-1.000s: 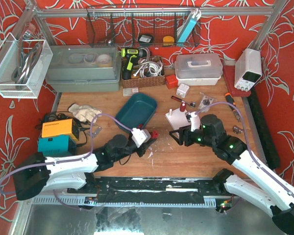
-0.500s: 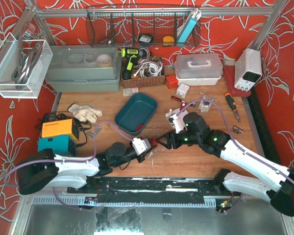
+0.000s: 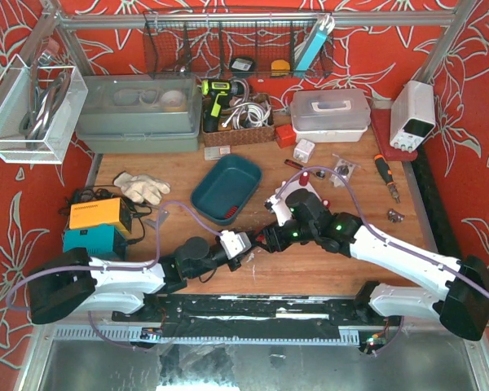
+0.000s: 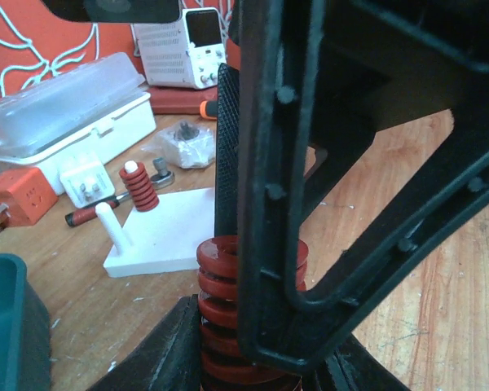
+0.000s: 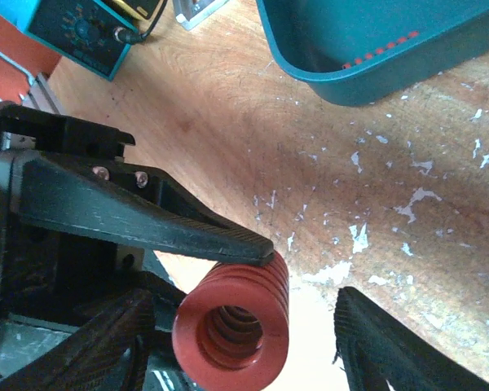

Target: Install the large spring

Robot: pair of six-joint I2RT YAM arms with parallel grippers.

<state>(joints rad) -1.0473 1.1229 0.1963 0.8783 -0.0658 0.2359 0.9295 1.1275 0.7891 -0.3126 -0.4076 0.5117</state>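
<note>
Left hand (image 3: 244,243) is clamped on the large red coil spring (image 5: 232,326), one black finger pressed across its coils, holding it over the wooden surface (image 5: 375,163) near the teal plastic tray (image 5: 375,49). Right hand (image 5: 248,297) stands spread with a finger on either side of the spring, gripping nothing yet.

The spring looks like a stiff, fairly heavy steel part with smooth painted coils. It will probably not squash, but it could twist or roll in a loose pinch. It seems best gripped across its middle, leaving the bore end free for the bare white peg (image 4: 106,224) on the flat white base plate (image 4: 167,244).

From above, both hands nearly cover the spring. In the left wrist view the right hand's frame blocks it and its lower end is cut off.
</note>
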